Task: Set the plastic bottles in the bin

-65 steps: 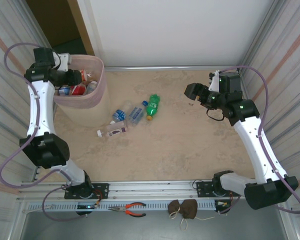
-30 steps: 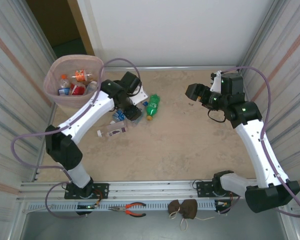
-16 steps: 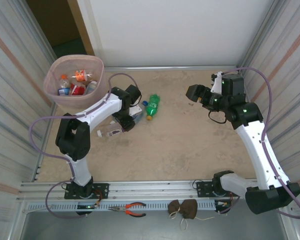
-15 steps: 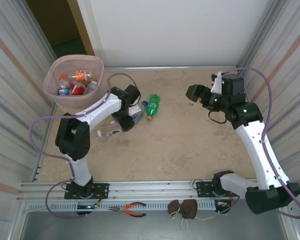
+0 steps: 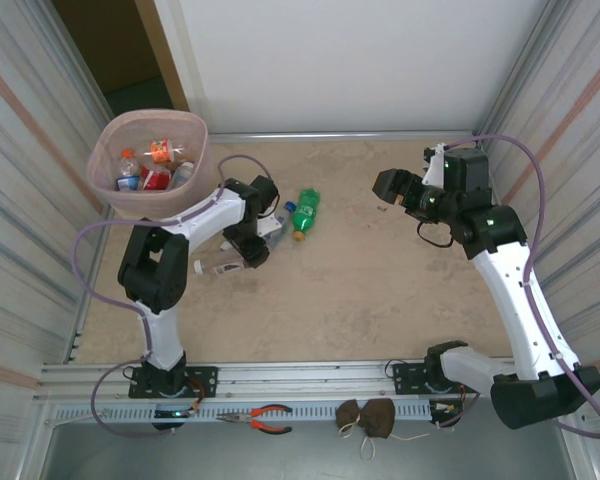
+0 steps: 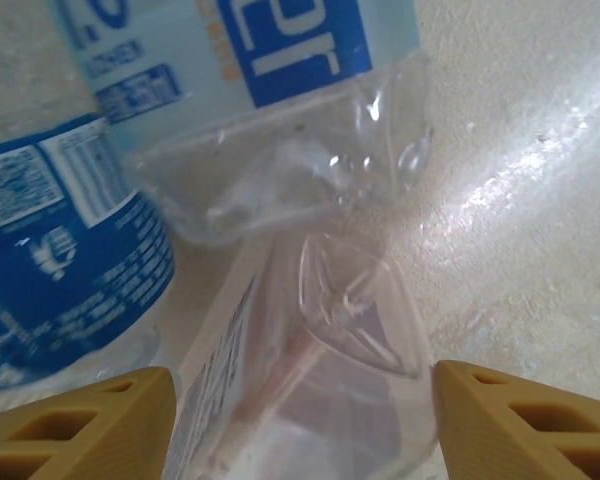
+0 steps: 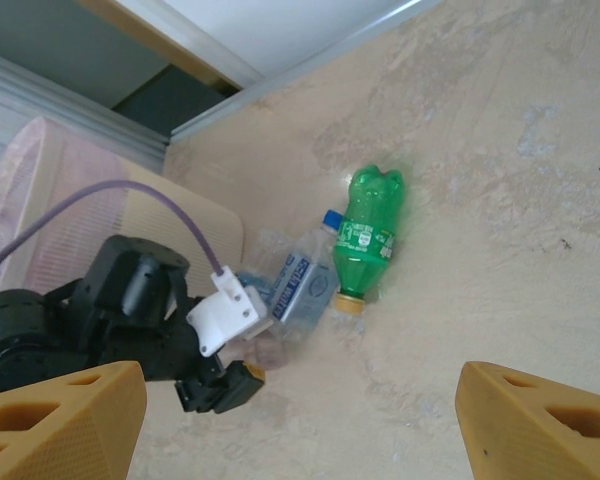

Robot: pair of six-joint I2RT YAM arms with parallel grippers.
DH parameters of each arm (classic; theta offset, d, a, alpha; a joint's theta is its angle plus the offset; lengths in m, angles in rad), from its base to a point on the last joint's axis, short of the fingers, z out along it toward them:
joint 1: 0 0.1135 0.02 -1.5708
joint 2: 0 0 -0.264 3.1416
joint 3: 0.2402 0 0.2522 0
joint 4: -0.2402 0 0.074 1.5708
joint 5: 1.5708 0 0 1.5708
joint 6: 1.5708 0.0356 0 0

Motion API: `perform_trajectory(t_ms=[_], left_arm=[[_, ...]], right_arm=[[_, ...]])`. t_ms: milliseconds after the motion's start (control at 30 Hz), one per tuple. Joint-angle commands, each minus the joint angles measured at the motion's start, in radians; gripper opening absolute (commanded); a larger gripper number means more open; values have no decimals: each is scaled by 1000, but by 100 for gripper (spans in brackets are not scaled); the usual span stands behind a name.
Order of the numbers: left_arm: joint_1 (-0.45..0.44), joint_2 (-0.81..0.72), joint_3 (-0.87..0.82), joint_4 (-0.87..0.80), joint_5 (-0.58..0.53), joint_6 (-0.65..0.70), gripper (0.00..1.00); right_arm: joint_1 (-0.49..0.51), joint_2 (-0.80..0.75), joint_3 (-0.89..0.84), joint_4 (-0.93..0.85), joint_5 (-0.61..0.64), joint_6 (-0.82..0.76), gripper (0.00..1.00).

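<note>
Clear bottle (image 6: 352, 300), near end cut off, lies between left gripper (image 6: 300, 425) parted jaws; contact unclear. Right gripper (image 7: 300, 418) wide apart, empty.

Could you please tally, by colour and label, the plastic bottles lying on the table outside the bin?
Green bottle: 1
Clear bottles with blue labels: 2
Clear bottle with a pale label: 1
Total: 4
</note>
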Motion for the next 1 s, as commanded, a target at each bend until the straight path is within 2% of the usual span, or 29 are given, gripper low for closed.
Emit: perform_trajectory(t_ms=[0,133,267,500,633,833,967], left_arm=[[6,25,-2,-6,36,17,67],[7,29,1,-3,42,15,65],[6,21,0,-2,40,16,55],[6,-6,-3,-7,39,16,48],[9,-20,2,-20,63,16,48],[15,-40,3,-31,197,-7,49],[17,-46,-6,-48,174,-18,57]], right_arm=[[0,-31,-4,-11,15,8,80],[0,-35,-1,-14,18,7,80],[-1,-35,3,-18,20,2,80],[0,-35,4,-19,18,0,80],[0,-35,1,-18,19,-2,80],[-1,-36,-5,-16,20,-2,80],[-1,-43,-4,-19,23,-2,80]])
